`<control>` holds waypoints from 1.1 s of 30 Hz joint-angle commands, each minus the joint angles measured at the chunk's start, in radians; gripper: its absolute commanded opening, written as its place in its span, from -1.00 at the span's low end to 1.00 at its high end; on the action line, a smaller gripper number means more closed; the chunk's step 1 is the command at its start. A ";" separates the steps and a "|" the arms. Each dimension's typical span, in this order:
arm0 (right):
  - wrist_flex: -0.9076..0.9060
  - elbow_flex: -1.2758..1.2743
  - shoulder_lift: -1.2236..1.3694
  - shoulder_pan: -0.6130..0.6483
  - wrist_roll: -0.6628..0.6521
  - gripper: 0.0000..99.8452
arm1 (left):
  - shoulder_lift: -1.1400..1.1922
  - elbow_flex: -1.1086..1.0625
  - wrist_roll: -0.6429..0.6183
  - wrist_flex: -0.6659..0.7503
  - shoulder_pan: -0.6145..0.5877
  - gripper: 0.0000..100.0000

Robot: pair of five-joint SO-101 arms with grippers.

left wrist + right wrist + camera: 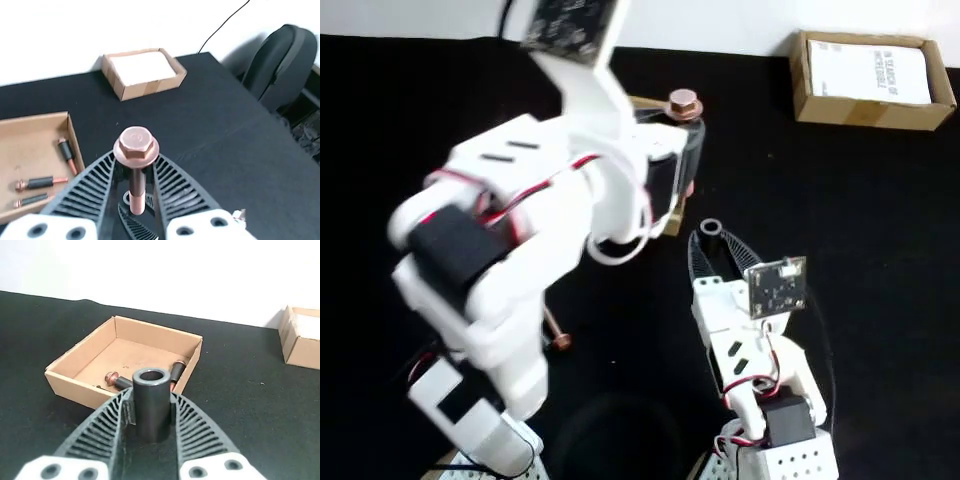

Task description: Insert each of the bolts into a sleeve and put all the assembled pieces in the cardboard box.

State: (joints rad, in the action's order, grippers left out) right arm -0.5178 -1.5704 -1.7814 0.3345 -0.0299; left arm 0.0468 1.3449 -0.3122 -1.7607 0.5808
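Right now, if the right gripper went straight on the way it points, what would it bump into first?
Probably the cardboard box: its near wall lies straight ahead of the right gripper, which holds a sleeve upright. Nothing else shows between them, but depth is hard to judge.

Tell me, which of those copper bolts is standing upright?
The bolt gripped in the left pincer, head up. The sleeved ones in the cardboard box lie on their sides.
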 commanded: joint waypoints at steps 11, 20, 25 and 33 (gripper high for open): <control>0.024 -0.041 -0.050 0.008 -0.014 -0.99 | -0.349 -0.045 0.000 -0.006 0.148 -0.99; 0.025 -0.041 -0.050 0.019 -0.014 -0.99 | -0.736 -0.708 0.006 0.041 0.248 -0.98; 0.027 -0.041 -0.050 0.030 -0.014 -0.99 | -0.740 -0.964 0.000 0.390 0.088 -0.98; 0.027 -0.039 -0.050 0.084 -0.012 -0.99 | -0.745 -1.443 -0.064 0.905 -0.019 -0.98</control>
State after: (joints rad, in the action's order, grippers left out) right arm -0.5178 -1.6149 -1.8105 0.4066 -0.0361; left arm -0.6820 0.0176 -0.3429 -1.0088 0.5731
